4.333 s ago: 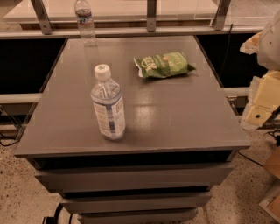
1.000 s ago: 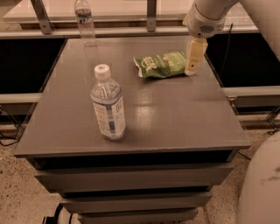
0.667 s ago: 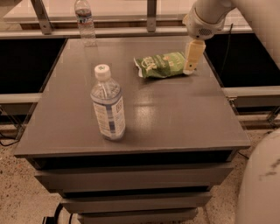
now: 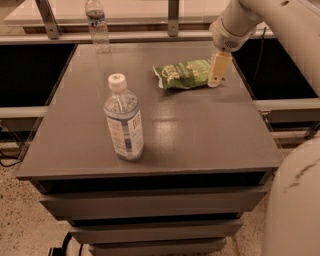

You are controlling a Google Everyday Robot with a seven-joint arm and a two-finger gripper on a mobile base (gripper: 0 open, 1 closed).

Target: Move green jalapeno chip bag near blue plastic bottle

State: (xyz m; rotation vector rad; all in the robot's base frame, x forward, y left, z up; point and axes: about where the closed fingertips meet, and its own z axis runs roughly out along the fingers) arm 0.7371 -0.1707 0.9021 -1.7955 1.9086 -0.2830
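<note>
Here, in the camera view, the pincer (image 4: 216,80) hangs tip-down at the right end of the green jalapeno chip bag (image 4: 182,74), touching it or just beside it; whether it is clenched or released cannot be told. The arm (image 4: 260,15) reaches in from the upper right corner. The bag lies flat on the back right part of the grey tabletop (image 4: 200,135), near the right edge and a little short of the back edge. The blue plastic bottle (image 4: 123,122) stands upright left of centre toward the front, set in from the left and front edges and well apart from the bag. Bare tabletop runs between the two, and a broad open stretch lies to the bottle's right. A smaller bottle (image 4: 96,25) stands by the back edge at the left. The robot's pale body (image 4: 295,200) rises beside the front right corner.
</note>
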